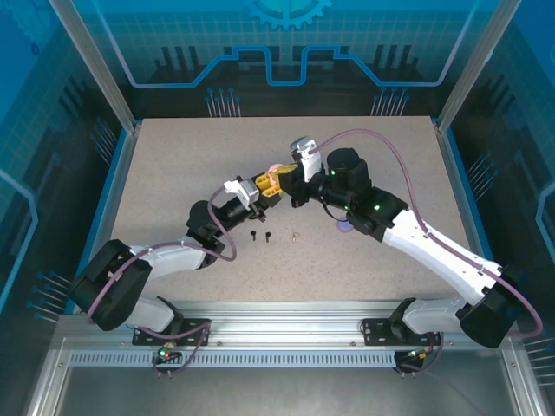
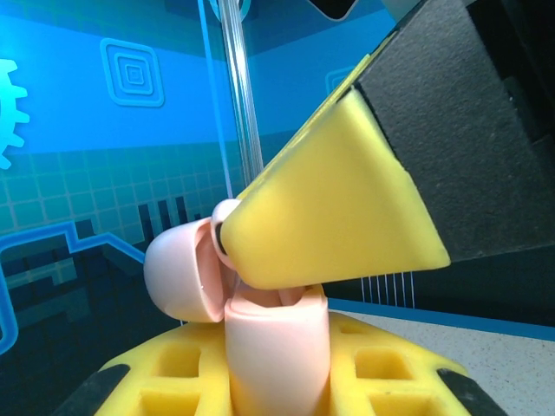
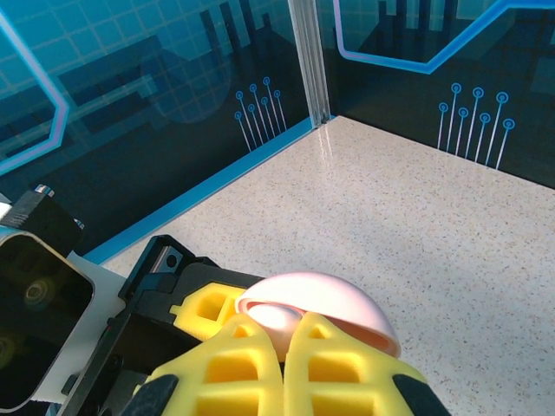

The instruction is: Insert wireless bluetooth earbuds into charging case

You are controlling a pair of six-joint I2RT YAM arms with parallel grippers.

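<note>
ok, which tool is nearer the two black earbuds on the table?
Left. Left tool is just behind the black earbuds; right tool meets it at the pink case from the right.

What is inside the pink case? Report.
Shut yellow tips of the right gripper sit in the open mouth of the pink case, lid swung back. They cover the interior; its contents cannot be seen.

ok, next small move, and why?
Probably open the right claw to let go at the pink case: its shut tip sits at the open mouth with a pale bit, maybe an earbud, not yet seated. Left claw grips the case.
</note>
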